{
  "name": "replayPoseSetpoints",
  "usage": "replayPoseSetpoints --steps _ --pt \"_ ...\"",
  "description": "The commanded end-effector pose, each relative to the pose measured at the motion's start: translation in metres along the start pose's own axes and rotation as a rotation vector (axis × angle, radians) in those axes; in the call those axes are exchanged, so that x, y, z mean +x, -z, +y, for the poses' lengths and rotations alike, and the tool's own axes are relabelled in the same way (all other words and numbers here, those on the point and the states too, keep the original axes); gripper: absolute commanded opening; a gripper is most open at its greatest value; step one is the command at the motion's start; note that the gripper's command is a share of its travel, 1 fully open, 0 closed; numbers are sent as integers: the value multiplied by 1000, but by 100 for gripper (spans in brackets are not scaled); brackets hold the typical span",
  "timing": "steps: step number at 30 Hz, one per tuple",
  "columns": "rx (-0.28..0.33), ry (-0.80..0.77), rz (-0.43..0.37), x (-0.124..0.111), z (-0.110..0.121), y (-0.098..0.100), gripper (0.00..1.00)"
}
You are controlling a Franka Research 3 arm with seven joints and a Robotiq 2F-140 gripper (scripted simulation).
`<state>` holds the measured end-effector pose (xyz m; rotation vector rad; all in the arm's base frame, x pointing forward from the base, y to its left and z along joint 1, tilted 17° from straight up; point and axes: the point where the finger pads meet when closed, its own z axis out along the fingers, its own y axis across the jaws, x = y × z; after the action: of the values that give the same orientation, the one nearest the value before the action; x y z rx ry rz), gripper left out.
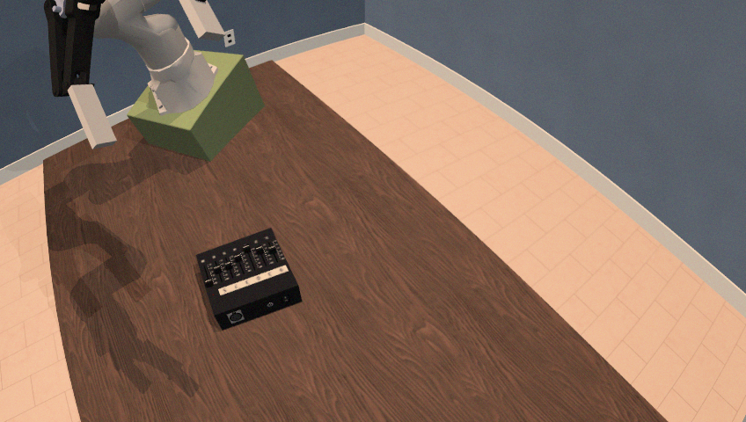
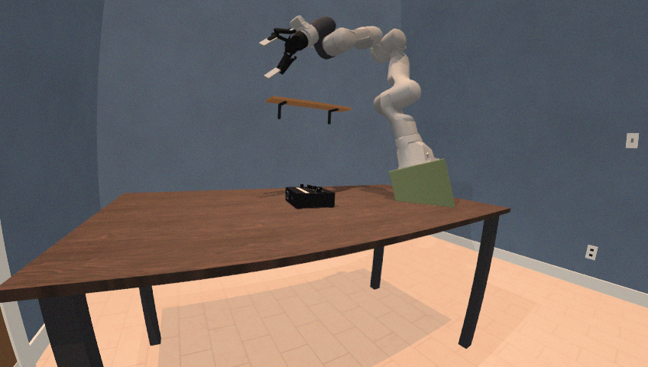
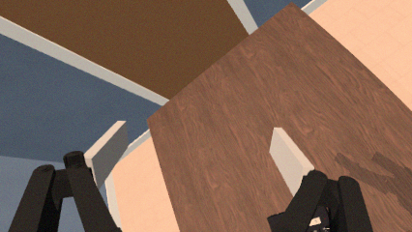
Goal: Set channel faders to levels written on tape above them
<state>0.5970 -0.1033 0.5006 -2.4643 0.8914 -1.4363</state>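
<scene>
The black lighting desk (image 1: 247, 277) stands on its feet on the brown table, with a row of several faders (image 1: 243, 260) and a pale tape strip (image 1: 253, 280) beside them. The numbers on the tape are too small to read. The desk also shows in the exterior view (image 2: 309, 196). My gripper (image 2: 271, 56) is open and empty, high in the air above the table and far from the desk. In the top view it (image 1: 151, 78) hangs at the top left. In the wrist view the gripper (image 3: 195, 150) shows a broad stretch of the tabletop; only a small part of the desk is in sight there, behind the right finger.
The arm's green base block (image 1: 201, 104) sits at the table's far end. A wooden wall shelf (image 2: 308, 105) hangs below the gripper and behind the table. The arm's shadow falls on the table's left side (image 1: 99, 245).
</scene>
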Motion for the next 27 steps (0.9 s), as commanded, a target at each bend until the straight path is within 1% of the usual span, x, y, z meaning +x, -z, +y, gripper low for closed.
replayPoseSetpoints --steps 1,16,17,27 --pt "-60 92 -86 -37 18 -27 100" --pt "-60 92 -86 -37 18 -27 100" --pt "-129 186 -195 -85 45 -54 100" --pt "-129 186 -195 -85 45 -54 100"
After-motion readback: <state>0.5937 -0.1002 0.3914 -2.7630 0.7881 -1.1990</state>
